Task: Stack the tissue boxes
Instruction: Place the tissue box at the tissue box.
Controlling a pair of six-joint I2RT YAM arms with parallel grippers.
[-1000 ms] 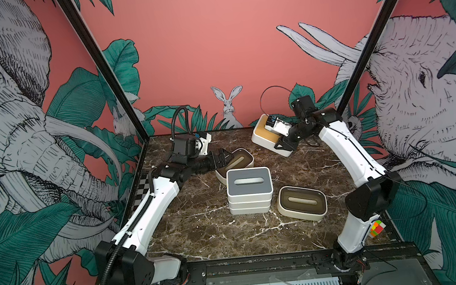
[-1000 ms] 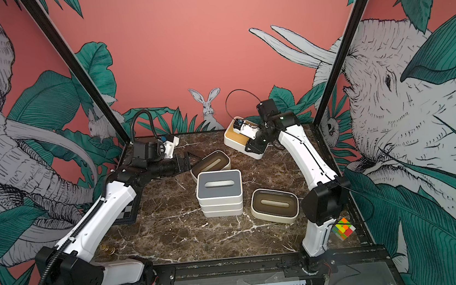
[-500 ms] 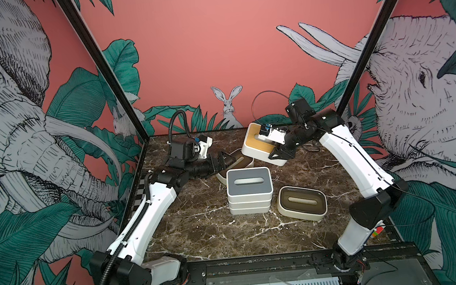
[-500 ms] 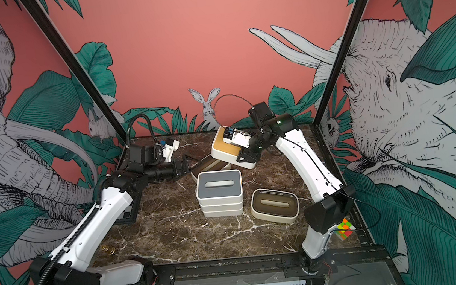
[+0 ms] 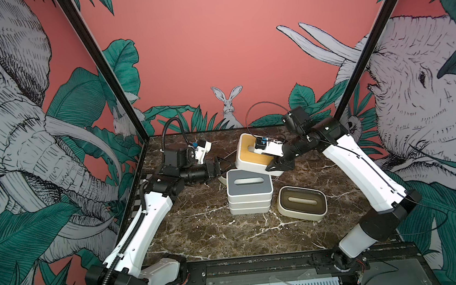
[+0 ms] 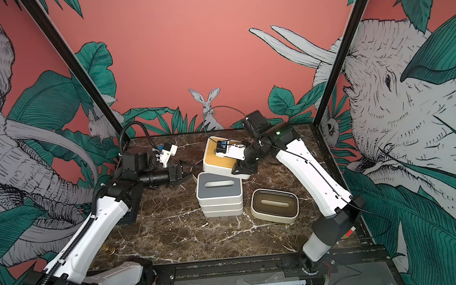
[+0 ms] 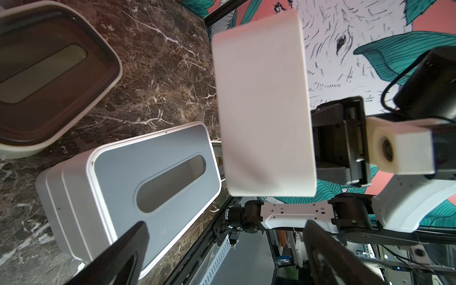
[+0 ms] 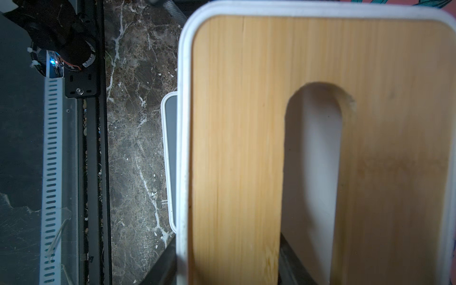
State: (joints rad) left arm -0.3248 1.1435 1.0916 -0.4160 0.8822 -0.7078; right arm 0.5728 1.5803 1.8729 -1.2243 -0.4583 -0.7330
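A stack of white tissue boxes topped by a grey lid [image 5: 248, 185] [image 6: 219, 188] [image 7: 148, 170] stands mid-table. My right gripper [image 5: 273, 163] [image 6: 240, 164] [image 8: 229, 266] is shut on a bamboo-lidded box [image 5: 246, 151] [image 6: 215, 157] [image 8: 234, 123], one finger in its slot. This box hangs tilted, close over the stack's back edge; I cannot tell if they touch. A brown-lidded box [image 5: 302, 203] [image 6: 274, 204] lies right of the stack. Another brown-lidded box [image 7: 49, 74] lies behind the stack, below my open, empty left gripper [image 5: 223, 165] [image 6: 187, 171] [image 7: 225, 223].
A black-and-white checkerboard [image 5: 138, 203] lies along the left wall beneath the left arm. A small multicoloured cube [image 6: 349, 232] sits at the right edge behind the right arm's base. Black frame posts stand at both back corners. The front rail [image 5: 261, 262] borders the marble table.
My right arm has carried the bamboo-lidded box from the back right leftwards and forward, to just over the stack. The left gripper has stayed open near the box behind the stack.
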